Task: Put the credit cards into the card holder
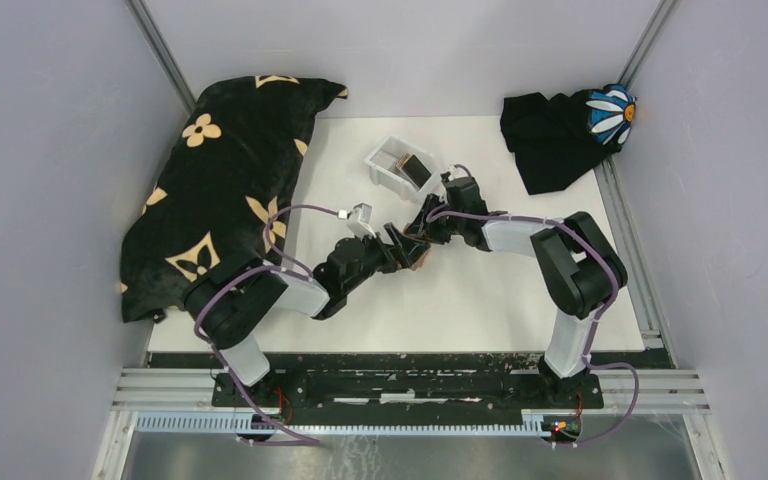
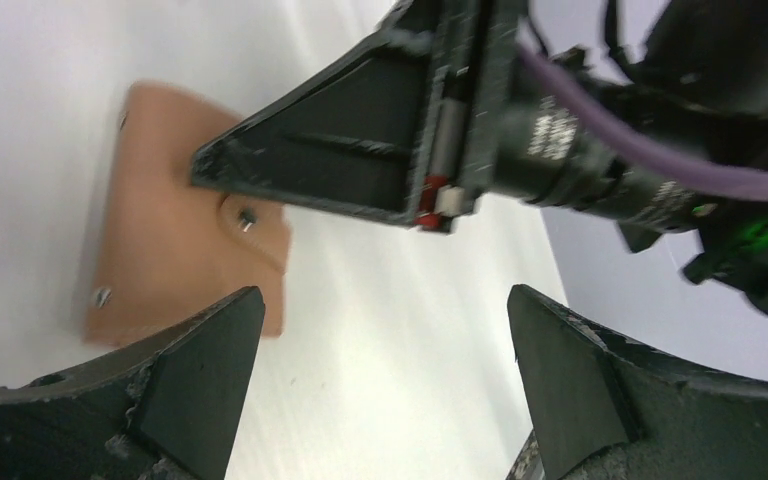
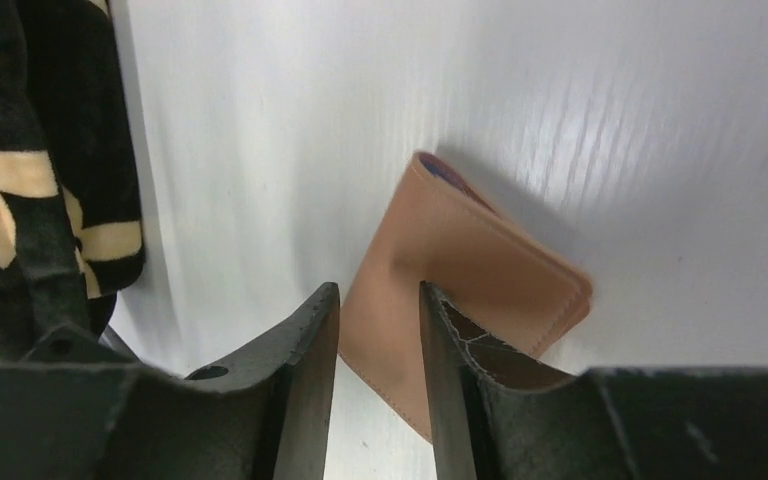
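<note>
- Card holder [image 3: 470,260] is being seen lying folded on the white worktop [image 3: 310,120], approx. mid-worktop, between both tools.
- A thin blue edge is being shown at the holder's upper corner. What it belongs to can't be told.
- R tool [image 3: 377,300] is being held low over the holder w/ a narrow gap. Tan leather and worktop are being seen through that gap, and nothing is visibly being pinched.
- L tool [image 2: 382,310] is being held wide apart just beside the holder, w/ nothing between its fingers.
- In the L wrist view, one R finger is being seen across the holder's top, near a small metal stud [image 2: 247,218].
- A dark card [image 1: 415,167] is being kept in the white tray [image 1: 380,160], towards the far side of the worktop.
- Black flower-print cloth [image 1: 220,190] is lying along the L edge.
</note>
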Action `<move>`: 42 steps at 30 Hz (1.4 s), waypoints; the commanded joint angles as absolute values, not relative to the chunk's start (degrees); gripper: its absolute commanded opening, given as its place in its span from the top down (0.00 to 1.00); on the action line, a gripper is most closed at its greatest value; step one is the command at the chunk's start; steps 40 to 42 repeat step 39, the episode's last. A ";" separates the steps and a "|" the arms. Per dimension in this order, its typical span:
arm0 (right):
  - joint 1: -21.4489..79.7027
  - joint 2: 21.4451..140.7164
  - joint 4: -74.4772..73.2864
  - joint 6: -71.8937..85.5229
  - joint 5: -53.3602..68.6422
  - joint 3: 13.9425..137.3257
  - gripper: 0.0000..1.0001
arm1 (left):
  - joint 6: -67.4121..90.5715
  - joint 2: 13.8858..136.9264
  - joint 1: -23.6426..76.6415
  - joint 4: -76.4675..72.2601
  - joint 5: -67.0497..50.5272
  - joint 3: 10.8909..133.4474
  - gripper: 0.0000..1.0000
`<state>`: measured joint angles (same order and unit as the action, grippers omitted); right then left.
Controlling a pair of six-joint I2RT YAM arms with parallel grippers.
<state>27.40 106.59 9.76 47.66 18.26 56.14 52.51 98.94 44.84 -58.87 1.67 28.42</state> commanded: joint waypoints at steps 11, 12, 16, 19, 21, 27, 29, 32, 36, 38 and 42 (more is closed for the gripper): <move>26.97 93.89 -6.22 30.74 5.26 71.15 0.51 | 35.43 77.50 44.80 -38.17 18.41 34.43 0.01; 26.93 92.46 -7.72 28.97 1.01 70.93 0.51 | 34.33 76.69 44.82 -36.43 21.08 34.56 0.01; 26.94 87.90 -11.23 24.56 -16.15 67.53 0.38 | 30.34 75.18 44.76 -33.75 32.18 33.47 0.01; 26.93 86.66 -16.49 23.72 -26.05 67.00 0.33 | 27.68 74.83 44.67 -33.44 40.09 31.93 0.01; 26.94 85.96 -19.05 23.31 -29.77 66.18 0.28 | 24.11 74.90 44.35 -33.04 41.91 31.66 0.01; 26.92 80.51 -14.67 23.70 -34.58 56.57 0.20 | 20.07 77.29 44.03 -29.48 47.65 32.10 0.01; 26.97 78.40 -12.61 23.58 -35.94 54.24 0.14 | 18.61 76.92 43.95 -31.85 48.28 30.57 0.01; 26.98 77.75 -12.99 24.57 -37.39 54.00 0.12 | 16.98 76.11 43.94 -38.38 47.82 26.98 0.01; 26.96 75.98 -11.51 23.98 -38.68 52.44 0.15 | 14.73 75.25 43.89 -41.64 47.25 25.36 0.01; 26.91 74.63 -9.44 23.71 -38.94 50.70 0.13 | 13.94 74.98 43.99 -41.91 47.54 25.19 0.01; 26.93 74.18 -8.89 23.93 -39.21 50.14 0.10 | 13.52 74.85 43.95 -42.11 47.55 25.08 0.01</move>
